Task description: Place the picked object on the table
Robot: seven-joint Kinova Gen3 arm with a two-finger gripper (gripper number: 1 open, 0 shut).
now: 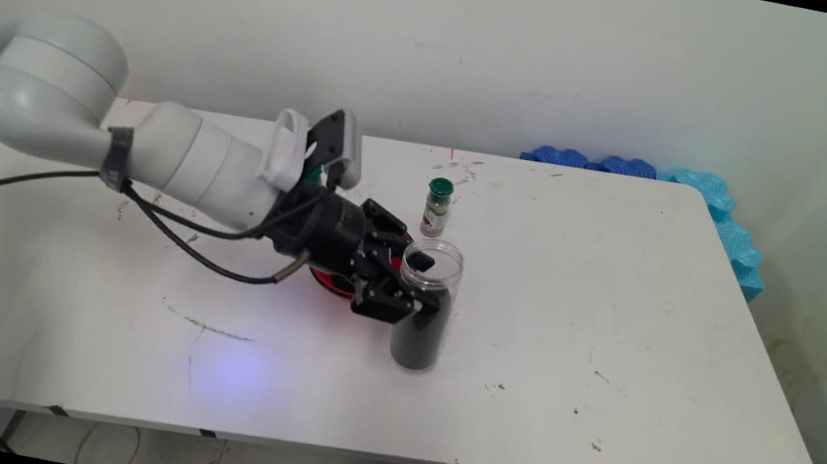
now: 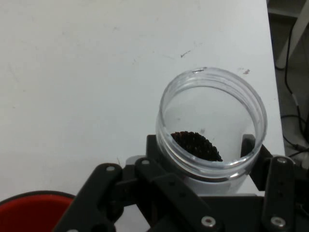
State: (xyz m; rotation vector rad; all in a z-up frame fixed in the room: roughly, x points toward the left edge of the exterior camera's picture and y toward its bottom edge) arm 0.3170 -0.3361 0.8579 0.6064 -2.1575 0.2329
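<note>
A clear open-topped jar (image 1: 424, 309) with dark grains (image 2: 195, 144) in its lower part stands upright near the middle of the white table (image 1: 614, 341). My black gripper (image 1: 424, 288) reaches it from the left and is shut on the jar just below the rim. In the hand view the jar's mouth (image 2: 212, 125) sits between the two fingers (image 2: 152, 145), one on either side, with my gripper (image 2: 202, 151) around it. A small spice bottle (image 1: 436, 206) with a green cap stands just behind the jar, apart from it.
A red round object (image 1: 325, 281) lies on the table under the hand, seen at the lower left of the hand view as a red rim (image 2: 34, 208). Blue foam pieces (image 1: 719, 216) line the back right corner. Black cables (image 1: 192, 250) hang from the arm.
</note>
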